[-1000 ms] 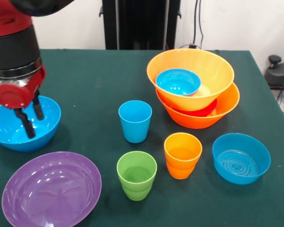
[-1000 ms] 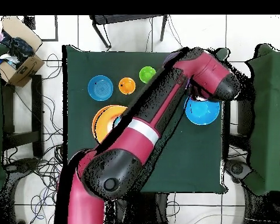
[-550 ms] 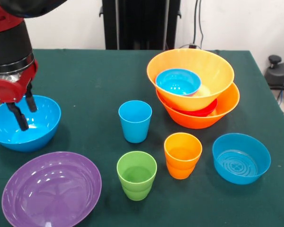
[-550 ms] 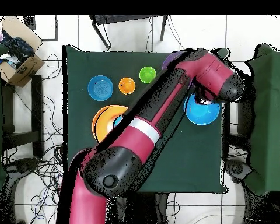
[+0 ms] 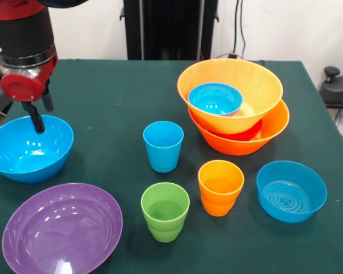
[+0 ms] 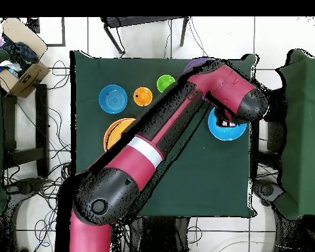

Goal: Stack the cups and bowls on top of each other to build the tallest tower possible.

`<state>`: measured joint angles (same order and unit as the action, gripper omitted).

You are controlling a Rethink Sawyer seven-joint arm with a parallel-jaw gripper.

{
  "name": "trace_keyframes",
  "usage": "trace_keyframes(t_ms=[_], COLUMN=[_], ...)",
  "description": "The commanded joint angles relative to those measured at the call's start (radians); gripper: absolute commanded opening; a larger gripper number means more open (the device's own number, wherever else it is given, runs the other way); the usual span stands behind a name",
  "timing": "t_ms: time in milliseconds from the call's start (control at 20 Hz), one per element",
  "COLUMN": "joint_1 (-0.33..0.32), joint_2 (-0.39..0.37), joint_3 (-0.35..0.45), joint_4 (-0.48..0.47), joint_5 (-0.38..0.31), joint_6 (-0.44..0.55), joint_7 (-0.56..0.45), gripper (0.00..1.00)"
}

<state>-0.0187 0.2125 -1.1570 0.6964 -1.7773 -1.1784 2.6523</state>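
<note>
- Nearest the front camera, the purple bowl point(image 5: 62, 229) sits at the left on the green table point(image 5: 114, 103), empty.
- Beside it stand the green cup point(image 5: 165, 211) and the orange cup point(image 5: 220, 186); a blue bowl point(image 5: 291, 191) with a ribbed bottom lies to their right. All are upright and apart from each other.
- The blue cup point(image 5: 163, 146) stands alone behind the green one.
- At the left edge a large blue bowl point(image 5: 30, 148) rests on the table, empty. The end effector point(image 5: 39, 113) hangs above its far rim, two dark fingers point(image 5: 35, 120) parted with a gap between them, holding nothing.
- Farther back on the right is the tower point(image 5: 235, 111): an orange bowl as base, a red bowl point(image 5: 246, 135) showing only as a rim inside it, a second orange bowl tilted on top, and a small blue bowl point(image 5: 215, 99) lying in that one.
- Count in the front view: three cups; seven bowls, that is two orange, three blue, one purple, one red.
- The overhead view shows the whole red arm point(image 6: 153, 141) slanting across the table and covering the blue cup, most of the tower and most of the purple bowl; the end effector is hidden under the wrist there.
- Only the overhead view shows a cardboard box point(image 6: 19, 52) on the floor off the table's corner.
</note>
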Motion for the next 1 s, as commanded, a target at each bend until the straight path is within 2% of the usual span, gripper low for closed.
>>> trace_keyframes(t_ms=[50,1000], joint_1=[0.022,0.036], joint_2=[0.002,0.031], joint_3=[0.073,0.123], joint_4=[0.092,0.123], joint_5=[-0.032,-0.001], joint_6=[-0.048,0.050], joint_7=[-0.059,-0.098], gripper=[1.00,1.00])
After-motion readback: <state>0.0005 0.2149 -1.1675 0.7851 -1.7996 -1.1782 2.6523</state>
